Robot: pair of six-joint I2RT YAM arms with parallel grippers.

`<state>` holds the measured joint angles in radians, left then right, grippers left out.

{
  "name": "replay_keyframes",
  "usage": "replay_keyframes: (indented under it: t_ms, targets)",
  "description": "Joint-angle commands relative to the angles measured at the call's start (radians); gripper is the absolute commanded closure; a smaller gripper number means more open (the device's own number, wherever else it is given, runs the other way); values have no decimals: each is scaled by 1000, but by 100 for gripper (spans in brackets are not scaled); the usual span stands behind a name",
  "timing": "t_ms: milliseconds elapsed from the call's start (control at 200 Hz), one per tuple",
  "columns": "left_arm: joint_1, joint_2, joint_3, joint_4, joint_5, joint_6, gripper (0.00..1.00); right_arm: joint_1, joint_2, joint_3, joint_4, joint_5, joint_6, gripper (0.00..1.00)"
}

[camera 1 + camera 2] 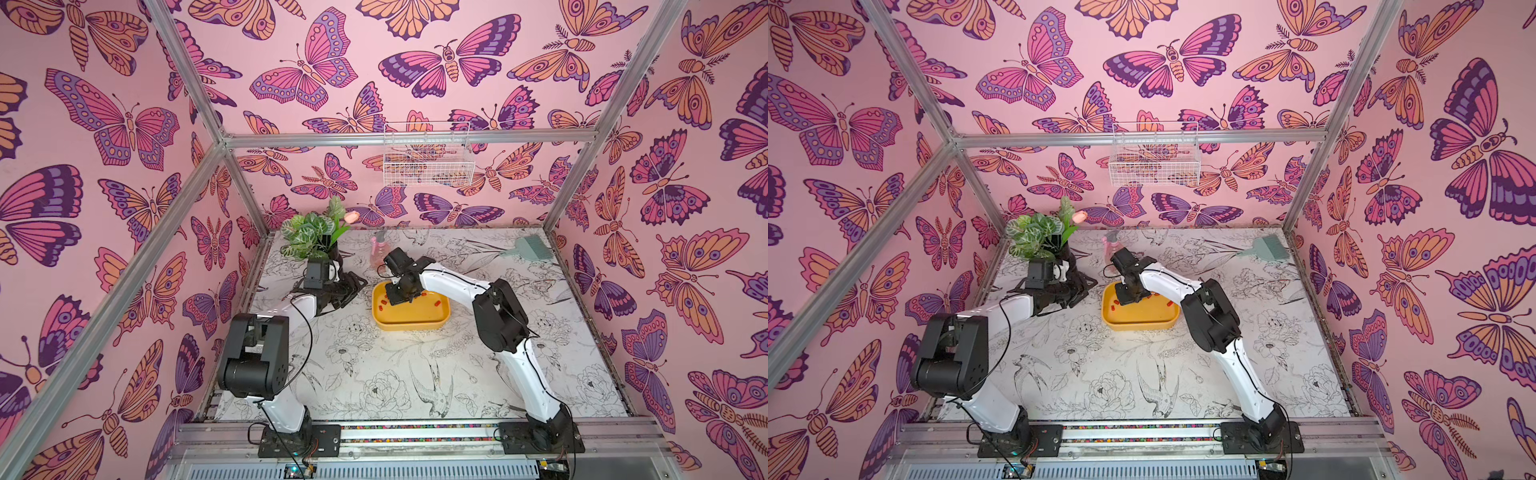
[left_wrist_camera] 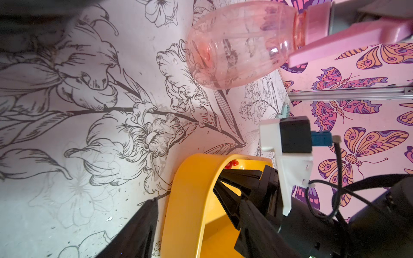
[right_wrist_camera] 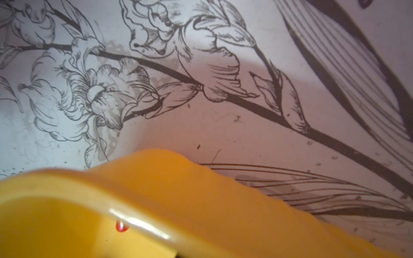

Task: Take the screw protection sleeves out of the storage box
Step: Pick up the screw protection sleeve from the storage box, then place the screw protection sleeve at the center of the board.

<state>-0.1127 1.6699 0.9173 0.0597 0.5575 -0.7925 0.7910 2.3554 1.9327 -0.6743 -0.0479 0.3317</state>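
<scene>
Right claw [image 1: 395, 300] closed inside storage box [image 1: 409, 326]; sleeves [image 1: 437, 303] scattered around it.

Pink walls [image 1: 332, 62] printed with big purple, pink and orange butterflies close in on three sides. Aluminium struts [image 1: 374, 139] frame the corners, and a white wire basket [image 1: 428, 162] hangs from the back one. The counter [image 1: 395, 374] wears a white cover with black line drawings of flowers and birds. The light is soft and even.

We see red screw protection sleeves [image 1: 436, 303] beside black right gripper [image 1: 394, 300], yellow storage box [image 1: 411, 325], black-on-white floral table [image 1: 374, 374].
</scene>
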Motion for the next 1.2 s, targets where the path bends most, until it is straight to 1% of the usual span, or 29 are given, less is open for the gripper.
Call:
replay_keyframes:
  t_ms: [0, 215, 446, 691, 936, 1127, 1197]
  targets:
    - [-5, -22, -17, 15, -4, 17, 36, 4, -84, -53, 19, 19, -2, 98]
    - [-6, -21, -15, 16, -5, 15, 36, 4, -191, -144, 71, 43, 0, 100]
    - [-7, -16, -13, 16, -6, 15, 36, 5, -267, -206, 92, 48, 0, 100]
    - [-7, -15, -13, 16, -9, 13, 36, 5, -379, -309, 115, 58, 10, 100]
    - [-11, -14, -12, 16, -10, 14, 36, 4, -485, -391, 113, 106, 32, 100]
    - [-12, -11, -11, 15, -5, 13, 36, 1, -524, -418, 83, 144, 39, 98]
    - [-13, -9, -10, 15, -1, 14, 36, 1, -546, -439, 78, 179, 47, 98]
